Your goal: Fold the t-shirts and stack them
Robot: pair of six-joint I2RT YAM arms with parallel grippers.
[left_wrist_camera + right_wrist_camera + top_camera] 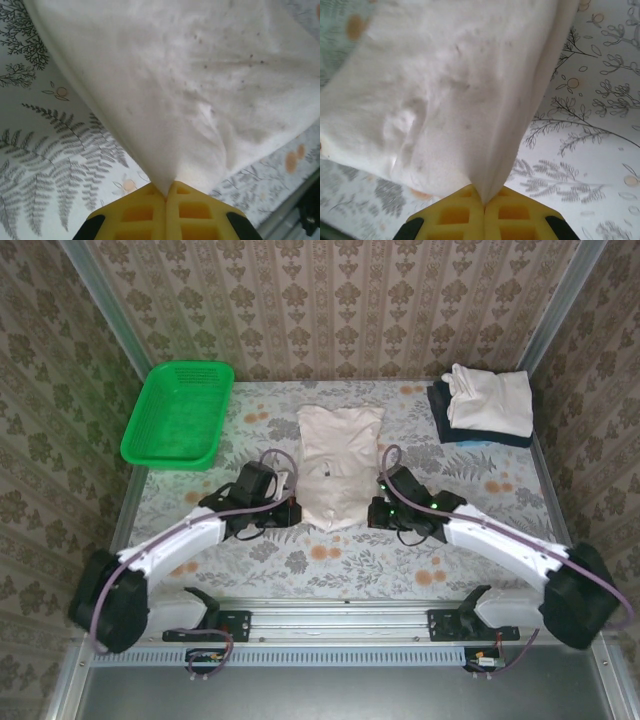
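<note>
A cream-white t-shirt [338, 463] lies lengthwise in the middle of the table, folded narrow, with a small dark tag on it. My left gripper [296, 510] is shut on its near left corner, and the cloth [200, 100] rises from the yellow fingertips [145, 205]. My right gripper [373, 512] is shut on the near right corner, where the cloth [450, 100] is pinched between the yellow fingertips [510, 207]. At the back right a folded cream t-shirt [492, 401] rests on a dark navy folded one [441, 408].
A green mesh basket [180, 415] stands at the back left. The table wears a floral and fern print cover [330, 560]. Patterned walls close in the sides and back. A metal rail [340, 625] runs along the near edge.
</note>
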